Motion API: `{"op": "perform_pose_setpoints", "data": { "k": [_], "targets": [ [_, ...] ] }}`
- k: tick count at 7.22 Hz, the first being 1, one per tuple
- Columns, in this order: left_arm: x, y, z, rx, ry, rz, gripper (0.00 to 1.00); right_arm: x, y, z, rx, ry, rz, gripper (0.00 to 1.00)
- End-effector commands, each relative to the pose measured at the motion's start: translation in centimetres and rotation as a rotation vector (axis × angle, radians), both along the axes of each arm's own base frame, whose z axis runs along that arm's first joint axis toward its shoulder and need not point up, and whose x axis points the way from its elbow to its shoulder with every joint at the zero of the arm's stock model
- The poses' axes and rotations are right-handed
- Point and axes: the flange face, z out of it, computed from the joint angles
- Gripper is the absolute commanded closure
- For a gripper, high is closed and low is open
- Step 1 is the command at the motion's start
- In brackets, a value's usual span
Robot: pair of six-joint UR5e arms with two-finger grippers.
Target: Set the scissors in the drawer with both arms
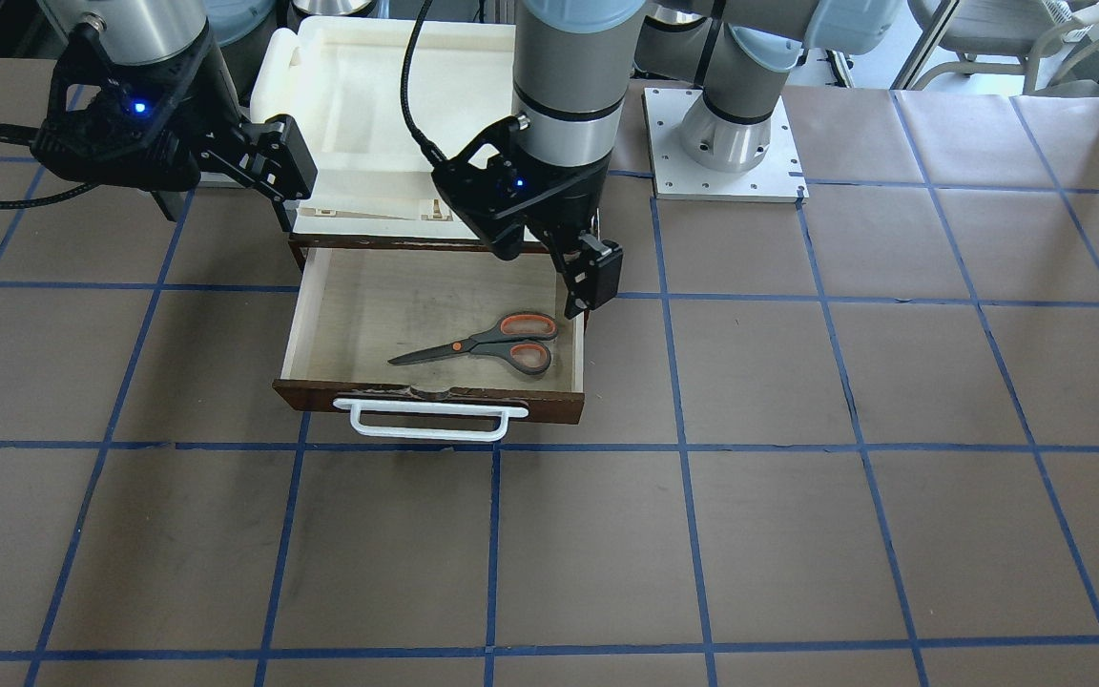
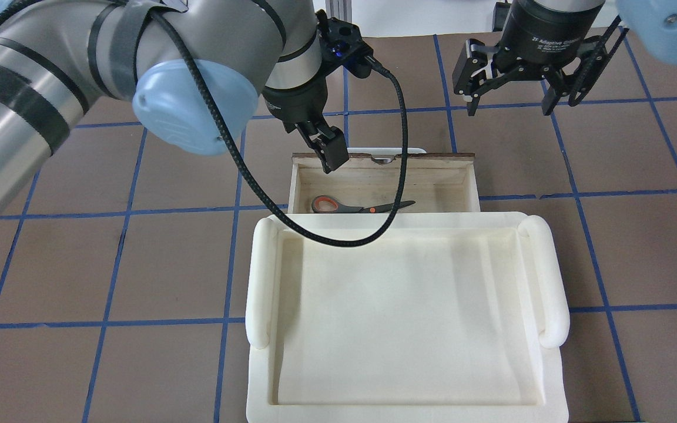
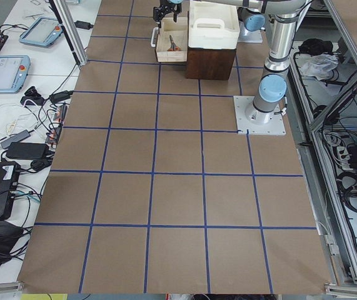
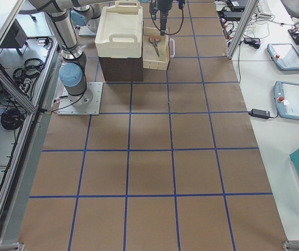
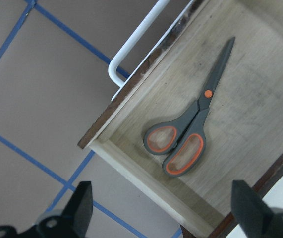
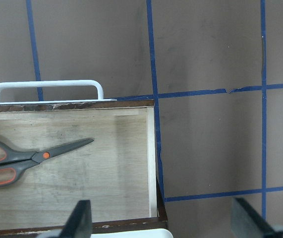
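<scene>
The scissors [image 1: 492, 345] lie flat on the pale floor of the open drawer [image 1: 435, 399], with the handles toward the robot's left. They also show in the overhead view [image 2: 362, 207], the left wrist view [image 5: 191, 134] and the right wrist view [image 6: 27, 159]. My left gripper [image 1: 590, 279] is open and empty. It hangs above the drawer's side wall, near the scissors' handles [image 2: 325, 204]. My right gripper [image 2: 510, 106] is open and empty. It hovers above the table beyond the drawer's other side [image 1: 268, 181].
A white foam tray [image 2: 259, 282] sits on top of the dark cabinet behind the drawer. The drawer's white bar handle [image 1: 430, 425] points away from the robot. The left arm's base plate [image 1: 726, 143] stands beside the cabinet. Blue tape lines cross the brown table.
</scene>
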Motion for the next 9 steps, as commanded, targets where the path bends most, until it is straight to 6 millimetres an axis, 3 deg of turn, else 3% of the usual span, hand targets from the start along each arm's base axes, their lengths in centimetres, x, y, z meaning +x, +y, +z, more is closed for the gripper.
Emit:
{"op": "perform_pose_setpoints", "data": {
  "k": [1, 3, 4, 6, 9],
  "targets": [
    [7.7, -0.2, 3.6, 0.017, 0.014, 0.431, 0.0, 0.0, 0.1, 0.1, -0.001, 0.002, -0.001, 0.0],
    [15.3, 0.4, 5.8, 0.078, 0.004, 0.629, 0.0, 0.1, 0.2, 0.2, -0.004, 0.0, 0.0, 0.0],
    [17.3, 0.8, 6.5, 0.071, 0.011, 0.67, 0.0, 0.1, 0.2, 0.2, -0.005, -0.002, 0.0, 0.0],
    [16.7, 2.3, 7.2, 0.062, 0.026, 0.795, 0.0, 0.1, 0.3, 0.3, -0.005, -0.002, -0.001, 0.0],
    [16.8, 3.3, 6.7, 0.062, 0.008, 0.754, 0.01, 0.1, 0.3, 0.2, 0.002, 0.0, -0.001, 0.0]
  ]
}}
